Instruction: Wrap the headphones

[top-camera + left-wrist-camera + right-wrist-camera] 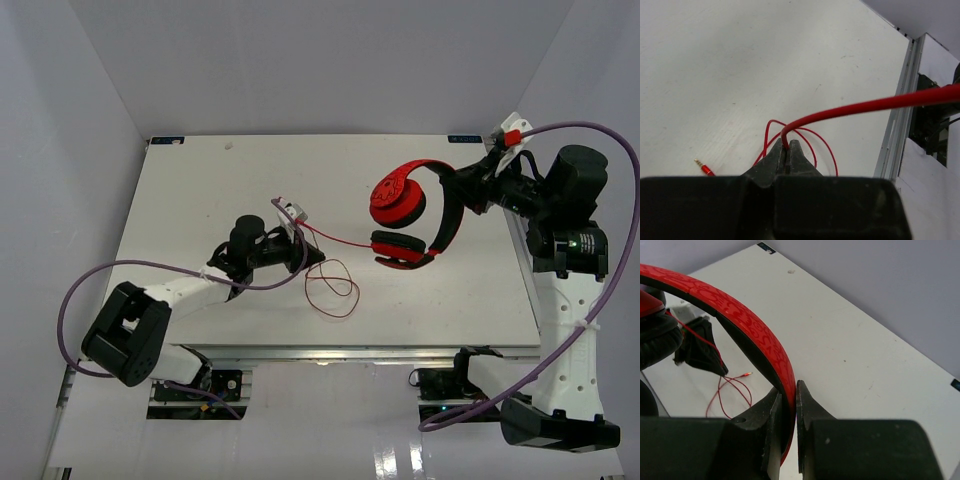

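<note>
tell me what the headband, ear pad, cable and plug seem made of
Headband: probably hard plastic, glossy red with a faint pattern; it shines along its curve.
Ear pad: looks like soft black leatherette, wrinkled, dull sheen.
Cable: smooth red rubbery sheath, bending freely into loops.
Plug: gold-coloured tip, likely metal.

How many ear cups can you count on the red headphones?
2. One ear cup is the upper one in the overhead view; the other is below it, where the red cable meets it. None seems hidden.
</note>
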Action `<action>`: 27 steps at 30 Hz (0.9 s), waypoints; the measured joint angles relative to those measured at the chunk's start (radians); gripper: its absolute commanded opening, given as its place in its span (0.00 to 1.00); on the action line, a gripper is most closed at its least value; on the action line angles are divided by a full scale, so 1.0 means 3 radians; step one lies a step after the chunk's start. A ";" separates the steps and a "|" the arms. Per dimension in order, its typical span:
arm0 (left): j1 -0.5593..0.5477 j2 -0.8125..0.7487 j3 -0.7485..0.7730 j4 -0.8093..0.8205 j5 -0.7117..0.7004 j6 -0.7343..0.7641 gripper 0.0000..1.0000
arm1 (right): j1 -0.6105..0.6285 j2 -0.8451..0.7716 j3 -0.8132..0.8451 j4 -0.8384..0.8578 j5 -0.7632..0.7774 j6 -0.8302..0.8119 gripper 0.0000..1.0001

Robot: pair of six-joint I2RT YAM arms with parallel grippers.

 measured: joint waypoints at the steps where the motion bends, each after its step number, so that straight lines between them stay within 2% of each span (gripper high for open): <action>1: 0.0046 0.0000 0.0074 -0.0153 0.0015 0.0052 0.00 | 0.0000 -0.0023 -0.0001 -0.0055 0.0035 -0.0124 0.08; 9: 0.0169 -0.0001 0.0700 -0.1456 -0.0275 0.0433 0.00 | 0.0000 -0.0150 -0.0230 -0.0408 0.0324 -0.0898 0.08; 17: 0.0170 0.0146 0.1689 -0.2413 -0.0662 0.0681 0.00 | 0.0008 -0.0198 -0.0597 -0.0563 0.0563 -0.1340 0.08; 21: 0.0173 0.0264 0.2128 -0.2792 -0.0670 0.0648 0.00 | 0.0038 -0.0292 -0.0836 -0.0569 0.0796 -0.1478 0.08; 27: 0.0174 0.0272 0.2384 -0.3147 -0.0371 0.0428 0.00 | 0.0100 -0.0320 -0.1119 -0.0423 0.1295 -0.1604 0.08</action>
